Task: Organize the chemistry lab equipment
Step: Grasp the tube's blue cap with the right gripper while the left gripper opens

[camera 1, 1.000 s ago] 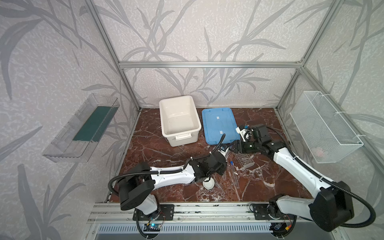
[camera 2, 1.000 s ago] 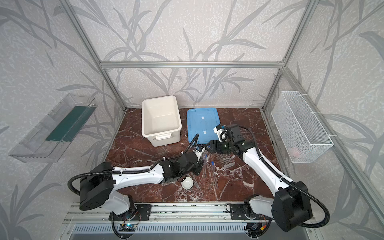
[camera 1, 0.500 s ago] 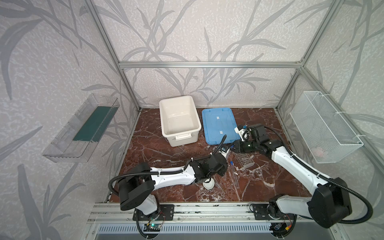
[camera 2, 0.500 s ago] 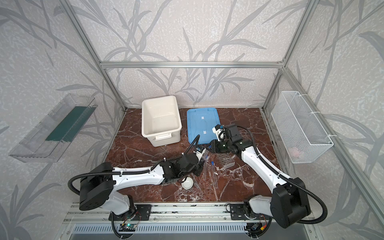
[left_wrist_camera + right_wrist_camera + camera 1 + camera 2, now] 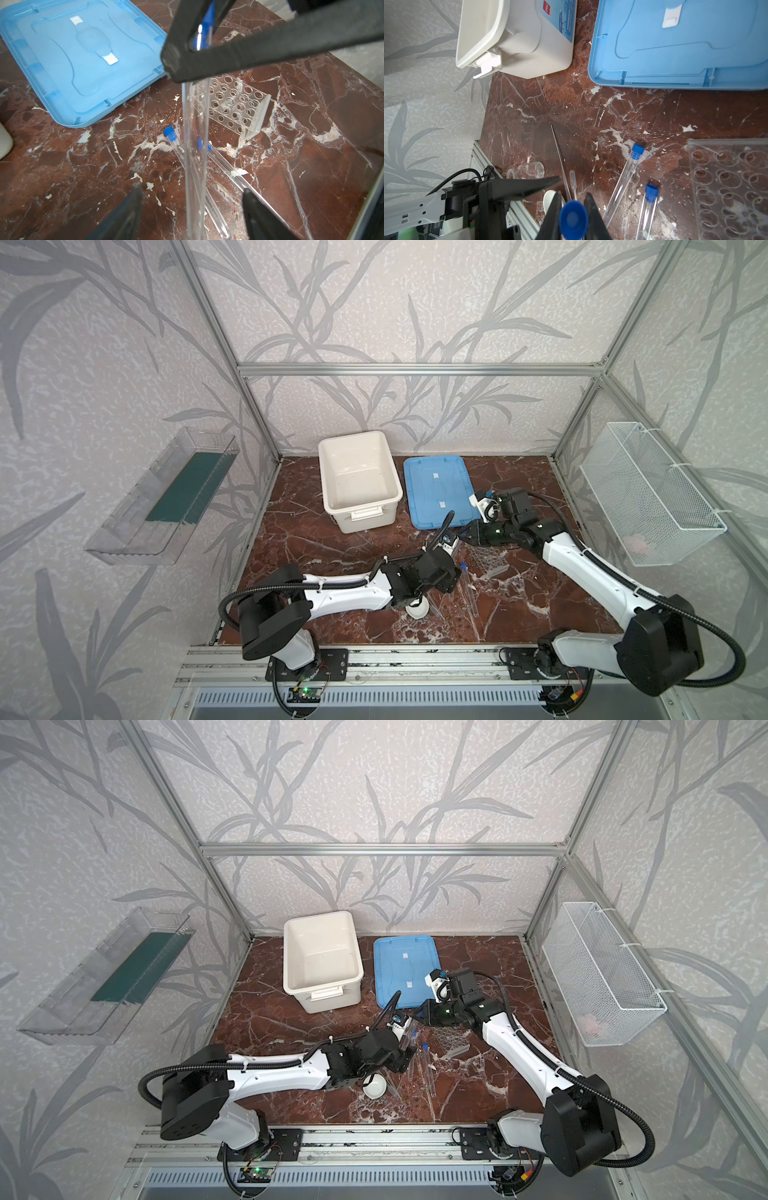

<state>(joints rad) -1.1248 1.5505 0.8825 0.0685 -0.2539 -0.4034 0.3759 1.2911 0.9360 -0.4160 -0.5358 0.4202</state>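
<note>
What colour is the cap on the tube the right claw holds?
Blue. Clearest in the right wrist view: cap pinched in the right claw.

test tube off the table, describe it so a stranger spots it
Find the blue lid on the marble table; the right end effector sits at its near corner. It grips this test tube at its blue cap, while the other two test tubes lie flat.
</note>
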